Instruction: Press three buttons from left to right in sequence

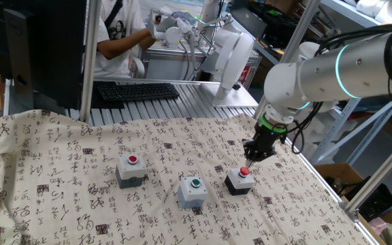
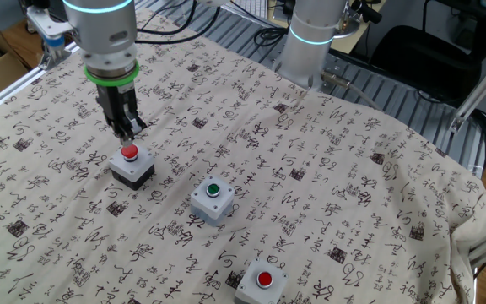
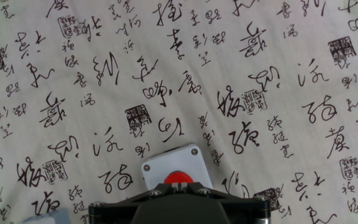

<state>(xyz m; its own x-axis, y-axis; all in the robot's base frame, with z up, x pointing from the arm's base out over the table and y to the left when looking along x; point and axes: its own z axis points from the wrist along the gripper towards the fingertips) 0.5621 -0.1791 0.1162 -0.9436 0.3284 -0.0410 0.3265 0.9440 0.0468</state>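
Note:
Three button boxes stand in a row on the printed cloth. The grey box with red cap (image 1: 132, 169) (image 2: 261, 283) is at one end. The grey box with green cap (image 1: 194, 190) (image 2: 212, 198) is in the middle. The black box with red cap (image 1: 240, 180) (image 2: 132, 167) is at the other end. My gripper (image 1: 250, 160) (image 2: 125, 135) points straight down over the black box's red cap (image 3: 179, 178). Its tips (image 3: 179, 185) touch each other, shut on nothing. They are right at the cap; I cannot tell whether they touch it.
The cloth (image 1: 60, 177) covers part of the table and has wrinkles. A black keyboard (image 1: 138, 90) lies behind the cloth, where a person (image 1: 118, 30) sits. A second robot's base (image 2: 313, 42) stands at the table's edge. Aluminium posts (image 1: 89, 54) frame the sides.

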